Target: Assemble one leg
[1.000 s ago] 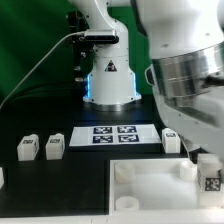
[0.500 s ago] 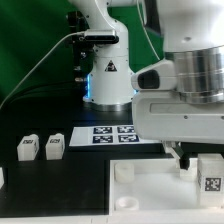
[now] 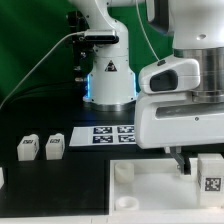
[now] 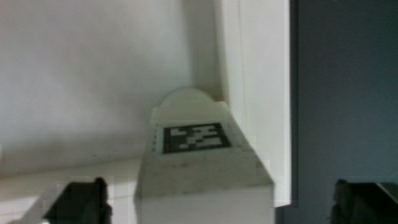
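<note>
While the arm hangs low over the exterior view's right side of the desk (image 3: 40,190), you are at the approach-and-grasp step: no leg is held yet. In the wrist view the hand (image 4: 214,205) shows only its two dark fingertips (image 4: 80,200), spread wide apart with the white leg between them, so it is released. The leg (image 4: 199,150) you seem to be aiming for stands right in that gap, its tag facing the wrist camera, just beside a tall white wall, probably the large white piece (image 3: 150,185). In the exterior view this leg (image 3: 209,172) sits at the right edge, just under the arm's body. Two more legs (image 3: 40,148) stand close together on the exterior view's left, near the marker board (image 3: 112,134). Next, I judge, you need to keep clear of the neighbouring wall, then clench.
</note>
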### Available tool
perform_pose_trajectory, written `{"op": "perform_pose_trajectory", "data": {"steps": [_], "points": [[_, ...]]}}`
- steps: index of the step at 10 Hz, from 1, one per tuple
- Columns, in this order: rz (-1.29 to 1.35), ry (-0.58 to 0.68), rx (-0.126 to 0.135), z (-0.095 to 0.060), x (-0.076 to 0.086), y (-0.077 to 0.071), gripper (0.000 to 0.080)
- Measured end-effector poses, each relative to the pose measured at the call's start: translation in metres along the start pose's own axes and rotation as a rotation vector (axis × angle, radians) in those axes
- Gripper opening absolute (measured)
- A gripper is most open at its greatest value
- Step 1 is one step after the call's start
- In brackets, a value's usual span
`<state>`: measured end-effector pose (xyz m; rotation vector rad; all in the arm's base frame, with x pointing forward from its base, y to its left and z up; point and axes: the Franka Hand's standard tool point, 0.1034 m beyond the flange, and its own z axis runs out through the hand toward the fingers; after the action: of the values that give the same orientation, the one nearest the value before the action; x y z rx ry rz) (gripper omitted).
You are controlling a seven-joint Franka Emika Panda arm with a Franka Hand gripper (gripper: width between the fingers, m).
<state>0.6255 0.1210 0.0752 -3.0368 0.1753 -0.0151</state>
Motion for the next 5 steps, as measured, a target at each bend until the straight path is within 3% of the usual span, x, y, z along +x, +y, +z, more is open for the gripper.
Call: {"op": "perform_pose_trajectory", "data": {"steps": [1, 2, 3, 5], "points": [[0.057, 0.000, 0.001, 0.0000, -0.0001, -0.0003, 0.0536], [0.161, 0.000, 0.000, 0.0000, 0.0001, 0.0009, 0.0353], [0.268, -0.001, -0.002, 0.0006, -0.0001, 0.0030, 0.0304], [0.489, -0.004, 0.006, 0.0011, -0.0002, 0.0047, 0.0303]]}}
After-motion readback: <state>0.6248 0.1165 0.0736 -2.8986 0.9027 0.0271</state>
